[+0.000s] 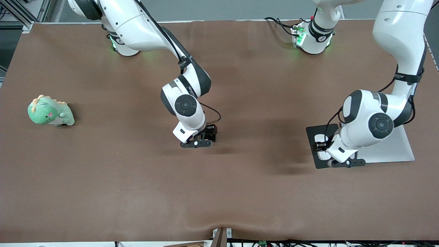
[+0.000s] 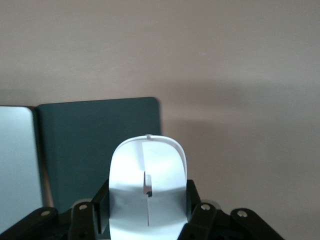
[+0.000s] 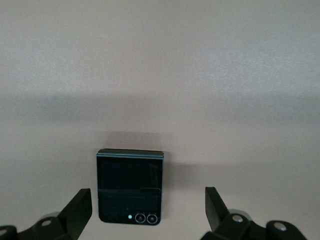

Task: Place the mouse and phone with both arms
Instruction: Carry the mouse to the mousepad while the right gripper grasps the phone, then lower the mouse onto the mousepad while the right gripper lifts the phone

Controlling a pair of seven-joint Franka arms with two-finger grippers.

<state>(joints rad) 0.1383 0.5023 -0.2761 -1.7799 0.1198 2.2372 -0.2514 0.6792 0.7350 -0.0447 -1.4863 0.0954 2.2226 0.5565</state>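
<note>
The left gripper (image 1: 324, 151) is well above the flat dark grey rectangular pad (image 1: 315, 132), which lies toward the left arm's end of the brown cloth-covered surface (image 1: 137, 178), touching a pale silver-grey flat slab (image 1: 394, 147) that sits closer to that end's edge. Its fingers (image 2: 195, 200) are closed in on the sides of the small glossy white oval mouse (image 2: 148, 195), so it has hold of it; the mouse hangs well above the pad.

The right gripper (image 1: 205, 135) is low over the middle of the surface, spread wide and holding nothing. Between its two black fingers (image 3: 77, 212), with a gap on each side, the small black nearly square folded phone (image 3: 130, 186) lies flat on the brown cloth, its two camera lenses along the edge toward the gripper.

Near the edge at the right arm's end sits a green plush dinosaur toy (image 1: 50, 111) with pale orange spines, well apart from both arms.
</note>
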